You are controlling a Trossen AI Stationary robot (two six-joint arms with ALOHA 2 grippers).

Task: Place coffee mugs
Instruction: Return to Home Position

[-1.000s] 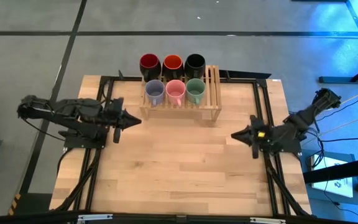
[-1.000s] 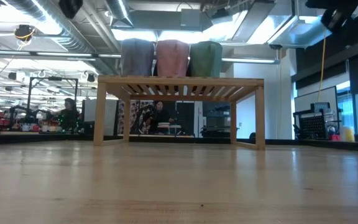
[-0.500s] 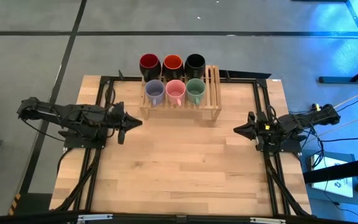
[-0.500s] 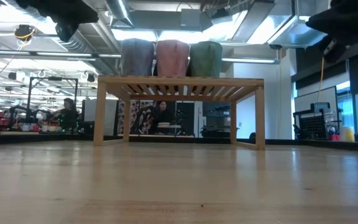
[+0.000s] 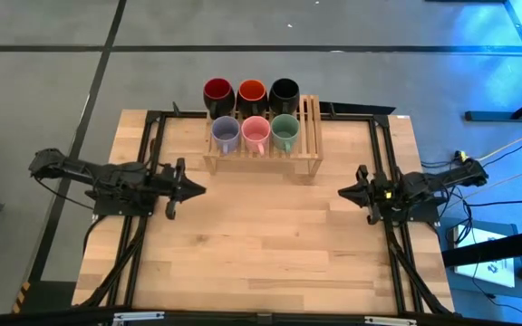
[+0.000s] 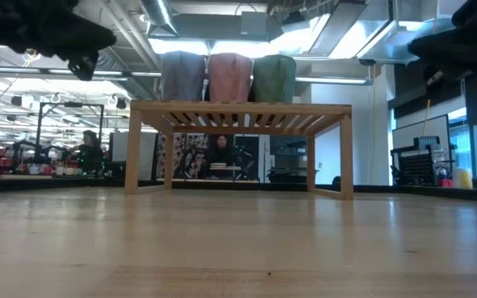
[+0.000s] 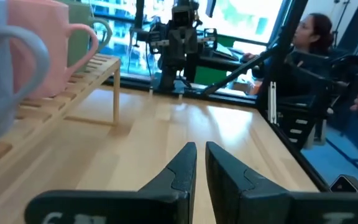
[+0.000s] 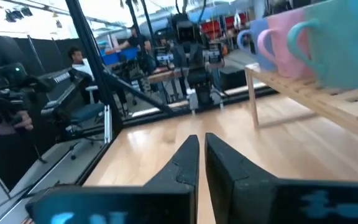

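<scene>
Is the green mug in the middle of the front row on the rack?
No, the pink mug is in the middle, between the lavender-blue mug and the green mug.

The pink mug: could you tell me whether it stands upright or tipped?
Upright. From above the pink mug shows its round open mouth; the low view shows it standing straight on the wooden rack.

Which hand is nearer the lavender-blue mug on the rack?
Left. The left hand hangs just front-left of the lavender-blue mug; the right hand hangs beyond the opposite end of the rack.
</scene>
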